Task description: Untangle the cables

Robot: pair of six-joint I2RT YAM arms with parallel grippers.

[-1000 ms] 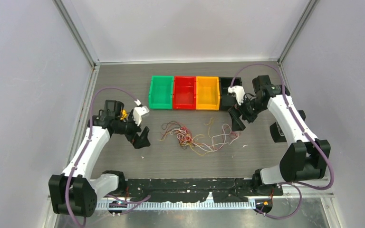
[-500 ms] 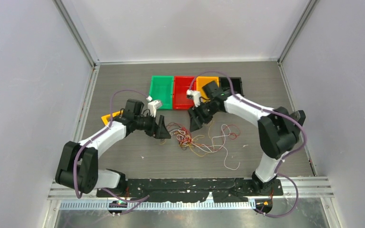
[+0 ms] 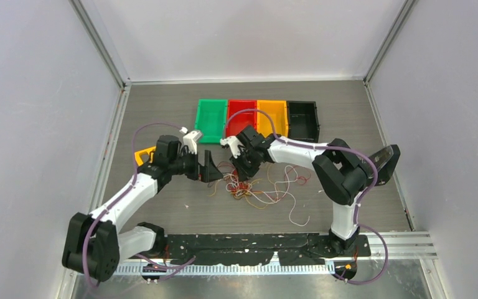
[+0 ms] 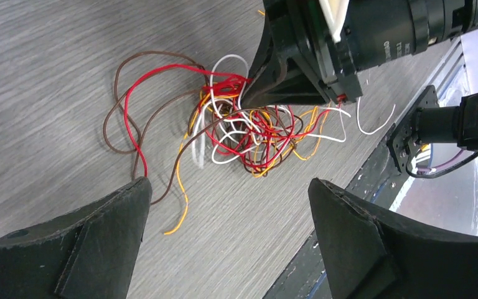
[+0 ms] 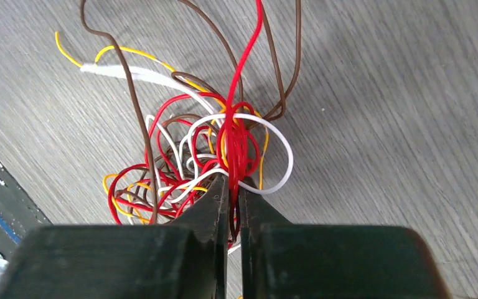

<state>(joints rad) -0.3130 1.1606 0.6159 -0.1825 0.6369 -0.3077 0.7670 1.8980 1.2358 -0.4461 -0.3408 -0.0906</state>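
Seen from above, the cables lie in one loose tangle near the middle of the table, in front of a row of four bins: green, red, orange and black. The left gripper sits just left of the tangle. The right gripper is down at the tangle's far left edge, so the two grippers are close together. One whitish strand trails away toward the near right. In the left wrist view, the left gripper's fingers stand wide apart, gripping nothing, and the knot lies beyond their tips. A brown loop and a red strand reach just beside one finger, and the right gripper's tip is at the knot's far side. In the right wrist view, the right gripper's fingers are pressed almost together on a bundle of red strands at the near edge of the knot. White, brown and yellow-orange loops curl around that bundle.
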